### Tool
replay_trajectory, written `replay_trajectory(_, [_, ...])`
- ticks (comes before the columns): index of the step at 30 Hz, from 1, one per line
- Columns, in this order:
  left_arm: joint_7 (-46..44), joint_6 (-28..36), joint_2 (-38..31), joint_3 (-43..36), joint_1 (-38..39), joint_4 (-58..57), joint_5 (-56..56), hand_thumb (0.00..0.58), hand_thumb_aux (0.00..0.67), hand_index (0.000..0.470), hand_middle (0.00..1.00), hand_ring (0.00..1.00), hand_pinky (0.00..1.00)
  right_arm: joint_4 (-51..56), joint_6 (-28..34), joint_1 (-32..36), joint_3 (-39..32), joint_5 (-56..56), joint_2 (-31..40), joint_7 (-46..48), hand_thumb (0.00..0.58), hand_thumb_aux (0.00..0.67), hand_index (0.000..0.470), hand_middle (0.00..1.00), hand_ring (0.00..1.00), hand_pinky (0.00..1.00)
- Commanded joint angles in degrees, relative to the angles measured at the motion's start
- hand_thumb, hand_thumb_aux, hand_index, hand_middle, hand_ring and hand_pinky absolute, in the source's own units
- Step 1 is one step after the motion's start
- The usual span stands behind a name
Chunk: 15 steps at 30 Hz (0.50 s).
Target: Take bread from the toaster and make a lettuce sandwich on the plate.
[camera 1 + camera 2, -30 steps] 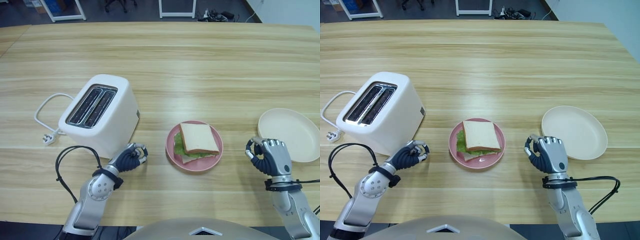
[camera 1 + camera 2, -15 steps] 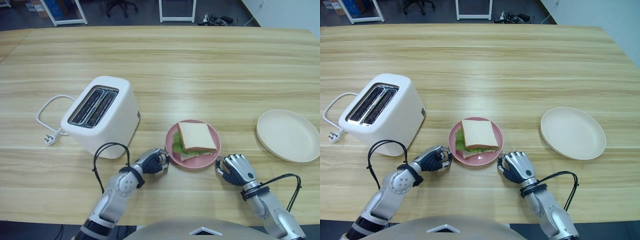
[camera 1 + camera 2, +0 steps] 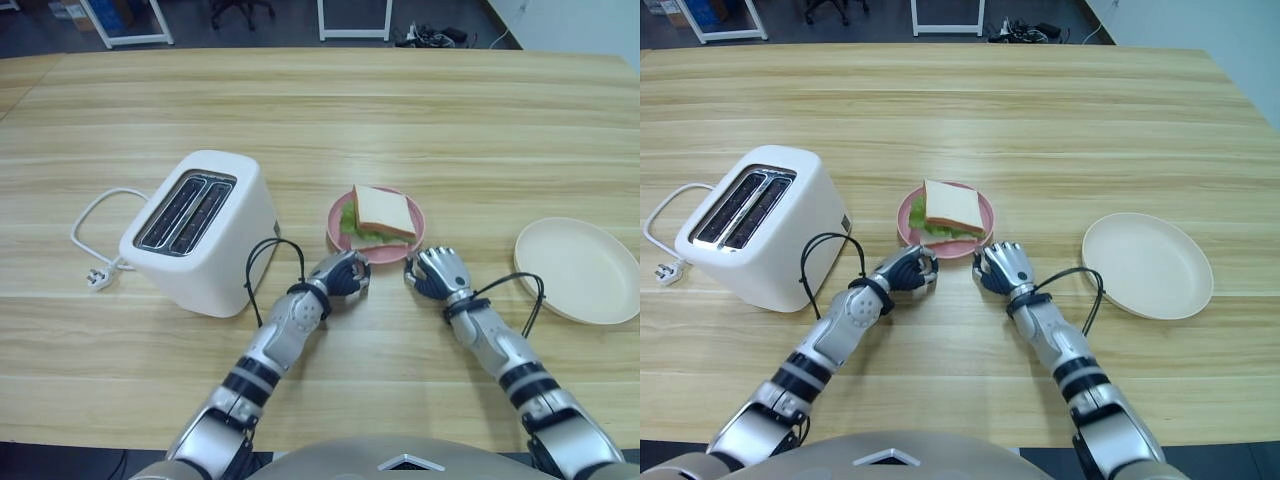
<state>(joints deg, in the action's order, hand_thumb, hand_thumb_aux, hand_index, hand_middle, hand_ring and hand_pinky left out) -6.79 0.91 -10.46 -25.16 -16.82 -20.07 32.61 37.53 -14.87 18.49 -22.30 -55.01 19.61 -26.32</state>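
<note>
**Though nothing is gripped, the build looks finished**

Down where the pale wooden table runs nearest, the left hand and right hand sit curled, holding nothing, just beside the near rim of the round pink plate, braced, I'd say, to nudge it. On it lies the white-bread lettuce sandwich, assembled. Farther left stands the white two-slot toaster, and off right a round cream plate

Lab-like office, wheeled chair, floor cables
</note>
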Motion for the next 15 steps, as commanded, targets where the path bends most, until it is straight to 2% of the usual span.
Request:
replay_trajectory(1, [2.78,0.68,0.76,0.51,-3.87,-16.89,-0.26,0.58,0.67,0.47,1.0,1.0,1.0,16.42,-1.26,10.26,-1.47,1.1,-1.07,-5.09,0.58,0.67,0.47,1.0,1.0,1.0])
replay_trajectory(4, [5.33,-0.73,0.61,1.2,-5.99,-20.11,-0.38,0.58,0.67,0.47,1.0,1.0,1.0,19.03,-3.01,11.69,-1.69,2.15,-0.36,-7.92,0.58,0.67,0.47,1.0,1.0,1.0])
replay_trajectory(6, [6.85,-1.91,0.07,1.82,-5.42,-18.75,-0.79,0.58,0.67,0.47,1.0,1.0,1.0,15.91,-8.4,9.45,1.57,8.74,-0.13,-6.29,0.58,0.67,0.47,1.0,1.0,1.0])
replay_trajectory(7, [7.42,-3.36,-0.25,3.0,-4.09,-15.81,-2.09,0.557,0.536,0.376,0.85,0.85,0.85,11.24,-12.41,6.55,5.16,17.21,-0.63,-1.33,0.58,0.67,0.47,1.0,1.0,1.0])
replay_trajectory(8, [7.85,-5.47,-0.57,4.75,-2.16,-11.28,-4.14,0.456,0.36,0.253,0.5,0.5,0.5,5.14,-15.14,3.2,8.26,26.38,-0.9,4.61,0.551,0.52,0.365,1.0,1.0,1.0])
replay_trajectory(9, [8.76,-8.3,-1.32,6.59,0.12,-5.2,-5.82,0.0,0.0,0.0,0.0,0.0,0.0,-3.02,-15.55,-0.66,10.81,36.08,-0.8,10.84,0.0,0.0,0.0,0.0,0.0,0.0])
replay_trajectory(12, [10.02,-20.13,-1.96,12.19,5.69,11.57,-14.25,0.0,0.0,0.0,0.0,0.0,0.0,-25.6,-8.45,-9.53,15.89,55.66,0.93,21.71,0.0,0.0,0.0,0.0,0.0,0.0])
replay_trajectory(15, [6.47,-24.5,0.77,15.27,8.36,19.35,-26.28,0.0,0.0,0.0,0.0,0.0,0.0,-35.69,-2.56,-12.61,19.63,59.48,0.98,22.12,0.0,0.0,0.0,0.0,0.0,0.0])
